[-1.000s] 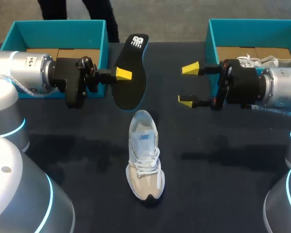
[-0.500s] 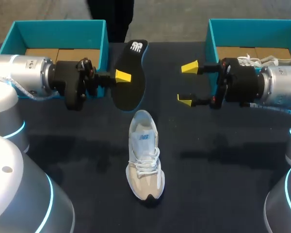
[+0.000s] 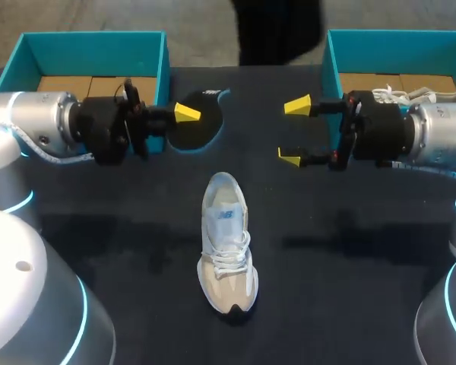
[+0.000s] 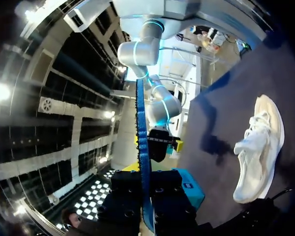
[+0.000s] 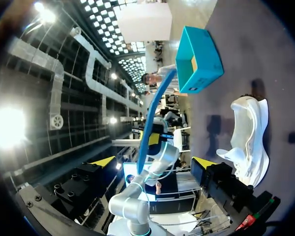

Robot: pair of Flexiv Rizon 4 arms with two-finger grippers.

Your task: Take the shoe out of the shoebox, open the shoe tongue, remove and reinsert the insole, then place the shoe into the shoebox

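On the dark table (image 3: pixel 342 266), at its middle, we list one white and beige sneaker (image 3: pixel 226 247): upright on its sole, laced, toe toward our base, heel toward the far edge. It stands outside both boxes and touches neither gripper.

Beyond its heel and clear of it we hold the black insole (image 3: pixel 197 129), blue along its edge, just beside the left shoebox (image 3: pixel 91 36). Our left gripper (image 3: pixel 184 118) is clamped on that insole: one yellow tip lies on its upper face, and the other is hidden beneath. From the left wrist view we see the insole (image 4: pixel 142 137) edge-on, a thin blue strip rising from between the two black fingers (image 4: pixel 123 196). The sneaker (image 4: pixel 259 147) lies off to one side of it on the table.

Left shoebox: teal, open, at the far left corner, cardboard (image 3: pixel 64 82) showing on its floor.

Right shoebox (image 3: pixel 331 65): teal, open, at the far right corner, a second pale shoe (image 3: pixel 418 94) inside it.

Our right gripper (image 3: pixel 294 132) hangs over the table near the right shoebox, on the side toward the table's middle. Its jaws are spread wide and empty, well apart from the sneaker. From its wrist view we note both yellow tips of the gripper (image 5: pixel 155 162). Ahead of it are the insole (image 5: pixel 152 110) edge-on, the left shoebox (image 5: pixel 199 64) and the sneaker (image 5: pixel 248 135).
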